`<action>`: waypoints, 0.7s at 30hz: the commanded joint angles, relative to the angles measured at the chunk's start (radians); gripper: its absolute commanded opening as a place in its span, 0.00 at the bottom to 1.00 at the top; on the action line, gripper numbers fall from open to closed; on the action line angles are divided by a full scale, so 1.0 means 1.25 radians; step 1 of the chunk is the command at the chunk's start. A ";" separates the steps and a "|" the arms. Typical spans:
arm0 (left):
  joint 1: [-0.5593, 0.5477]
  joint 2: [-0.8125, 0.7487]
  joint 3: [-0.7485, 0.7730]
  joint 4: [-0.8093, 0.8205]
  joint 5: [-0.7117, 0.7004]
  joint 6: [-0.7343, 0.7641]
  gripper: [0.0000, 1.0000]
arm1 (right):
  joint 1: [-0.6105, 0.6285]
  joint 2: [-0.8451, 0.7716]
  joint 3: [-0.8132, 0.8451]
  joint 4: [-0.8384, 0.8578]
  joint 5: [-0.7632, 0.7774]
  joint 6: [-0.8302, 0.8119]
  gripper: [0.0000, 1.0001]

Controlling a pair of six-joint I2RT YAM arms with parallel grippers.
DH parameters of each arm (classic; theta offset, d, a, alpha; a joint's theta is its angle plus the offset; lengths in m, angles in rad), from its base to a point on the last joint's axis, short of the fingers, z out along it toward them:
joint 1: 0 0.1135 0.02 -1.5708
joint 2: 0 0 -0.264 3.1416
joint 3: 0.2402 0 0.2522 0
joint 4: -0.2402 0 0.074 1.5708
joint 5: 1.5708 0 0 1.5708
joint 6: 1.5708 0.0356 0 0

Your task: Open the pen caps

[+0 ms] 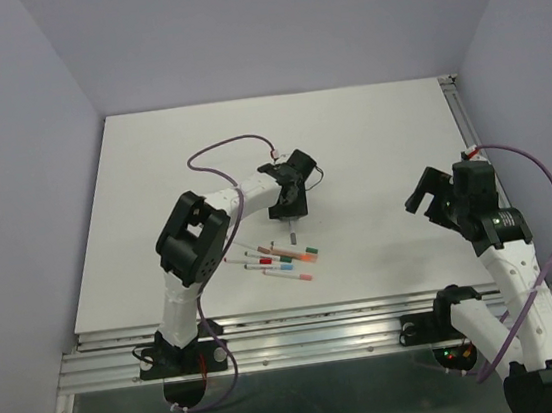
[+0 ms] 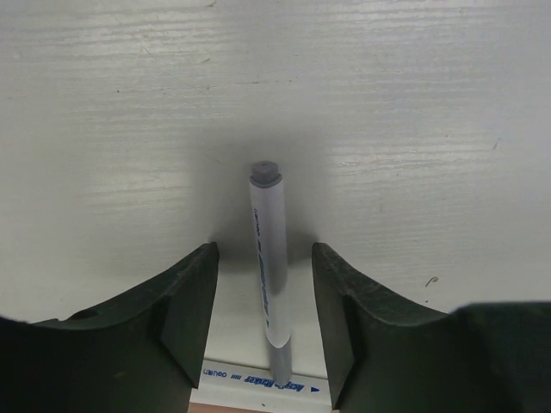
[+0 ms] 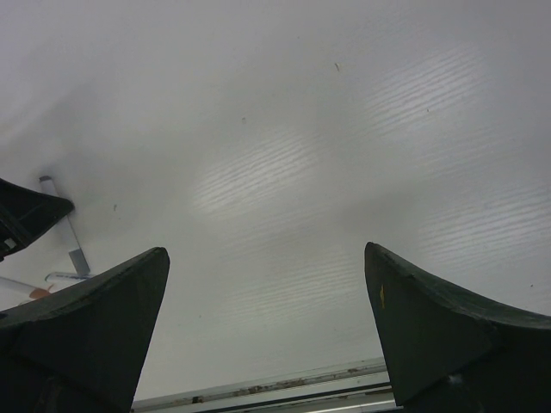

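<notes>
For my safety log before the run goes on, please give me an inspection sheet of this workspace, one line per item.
Surface: white table, flat, with faint scuffs.
Job's things: pens in a small heap, and their coloured pen caps seem on. One grey-capped pen lies apart, cap on.
Clutter: nothing seen.
Tools: left tool is open, its fingers on either side of the grey-capped pen, not touching it. Right tool is open wide and holds nothing.
Cables: a purple cable loops above the left arm. A second cable runs along the right arm. Neither reaches the pens.
Surroundings: plain walls; metal rail at the near edge.
</notes>
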 commanded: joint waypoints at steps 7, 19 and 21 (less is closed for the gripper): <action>-0.003 -0.005 -0.104 0.066 0.039 -0.034 0.41 | -0.003 -0.015 -0.020 0.030 0.001 0.007 1.00; -0.003 -0.041 -0.051 0.098 0.018 -0.045 0.00 | -0.003 -0.041 -0.011 0.062 -0.132 -0.036 1.00; -0.003 -0.090 -0.011 0.093 -0.001 -0.056 0.00 | -0.003 -0.024 0.004 0.069 -0.250 -0.050 1.00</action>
